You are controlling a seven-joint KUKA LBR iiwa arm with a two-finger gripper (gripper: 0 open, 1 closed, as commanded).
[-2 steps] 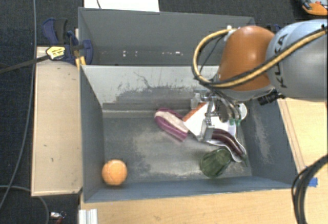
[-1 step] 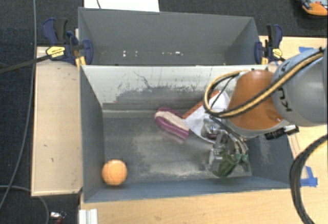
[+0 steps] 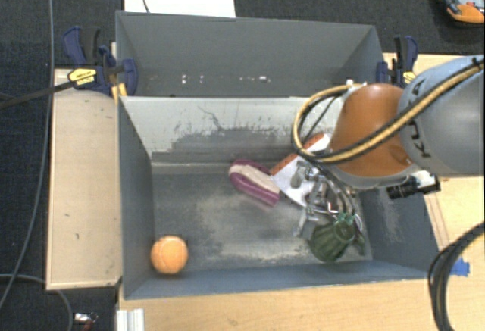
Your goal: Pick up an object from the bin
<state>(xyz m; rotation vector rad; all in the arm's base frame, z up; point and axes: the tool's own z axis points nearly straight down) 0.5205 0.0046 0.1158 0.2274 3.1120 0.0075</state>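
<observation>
My gripper (image 3: 324,210) hangs low in the bin's front right part, under the arm's orange cover. Right below it, touching its lower end, lies a dark green crumpled thing (image 3: 330,242) close to the front wall. To the gripper's left lies a purple and white oblong thing (image 3: 254,182) on the bin floor. An orange and white flat piece (image 3: 291,168) rests between that purple thing and the gripper, partly hidden by the arm.
An orange ball (image 3: 169,254) sits alone in the front left corner. The bin's front wall and right wall are close to the gripper. Bare floor stretches between the ball and the purple thing.
</observation>
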